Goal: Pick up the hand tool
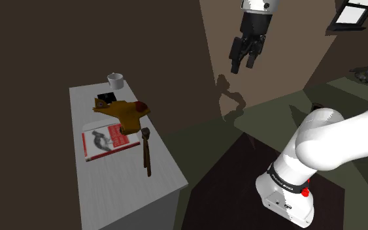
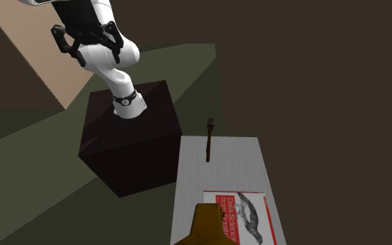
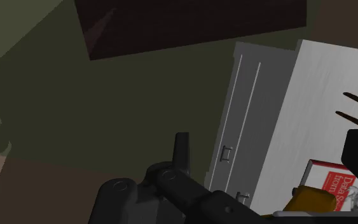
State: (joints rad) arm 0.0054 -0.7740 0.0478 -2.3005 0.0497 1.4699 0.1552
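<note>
Hand tool [image 1: 147,154], a dark brown pliers-like piece, stands upright on the grey worktop [image 1: 114,193], just beside the red-and-white book [image 1: 107,142] and near the worktop edge that faces the stand; its head is up, well apart from the ochre object [image 1: 127,115]. The book cover carries white lettering on red that starts with "Data"; the remainder cannot be read; an animal drawing is printed on the white part. The pincer [image 1: 244,57] hangs high, well apart from the worktop; its fingers are spread, pinching nothing.
</note>
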